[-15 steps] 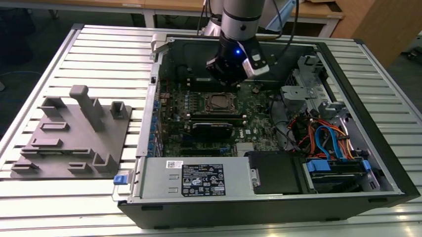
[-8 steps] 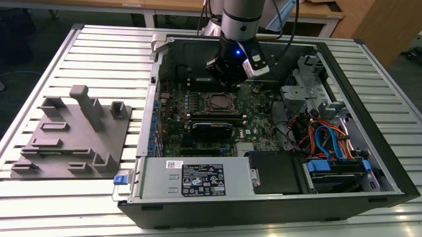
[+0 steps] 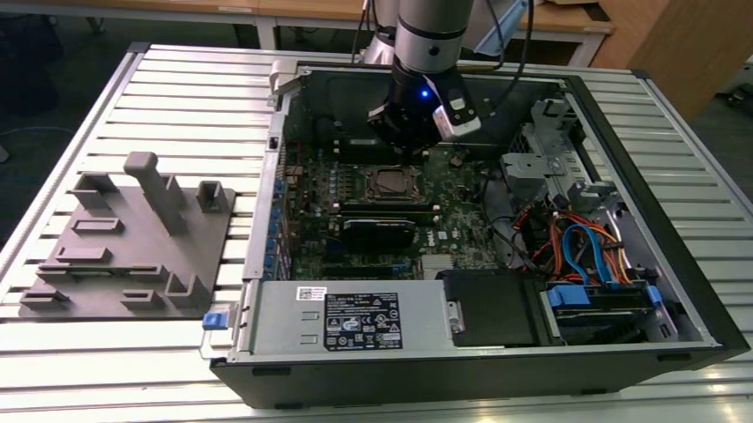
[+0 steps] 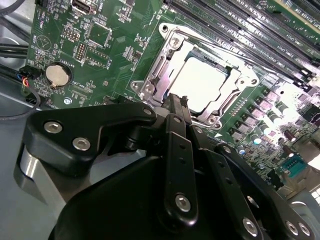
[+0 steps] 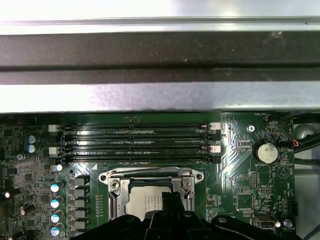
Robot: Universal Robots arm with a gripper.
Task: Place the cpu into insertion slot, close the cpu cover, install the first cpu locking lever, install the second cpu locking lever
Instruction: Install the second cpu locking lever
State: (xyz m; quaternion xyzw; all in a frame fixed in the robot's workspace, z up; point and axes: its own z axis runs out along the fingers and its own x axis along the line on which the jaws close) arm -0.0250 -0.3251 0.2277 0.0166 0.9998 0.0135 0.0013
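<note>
1. Inside the open computer case (image 3: 659, 264), my gripper (image 4: 172, 107) hovers just above the insertion slot (image 3: 391, 181); fingers look clenched together, grasping nothing.
2. The cpu (image 4: 202, 82) sits in the slot, the cpu cover (image 4: 165, 60) down around it.
3. White label (image 3: 359, 319) on the power supply, print unreadable.
4. Beyond: grey fixture block (image 3: 123, 251) on the slatted table (image 3: 176, 97).

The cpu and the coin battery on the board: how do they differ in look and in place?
The cpu is square and pale silver; the battery is round. The cpu lies inside the cover, a metal frame, while the battery sits alone in a black holder. The hand's tip is at the cover's edge, much nearer the cpu than the battery. Both are flat, metallic, and on the green board.
</note>
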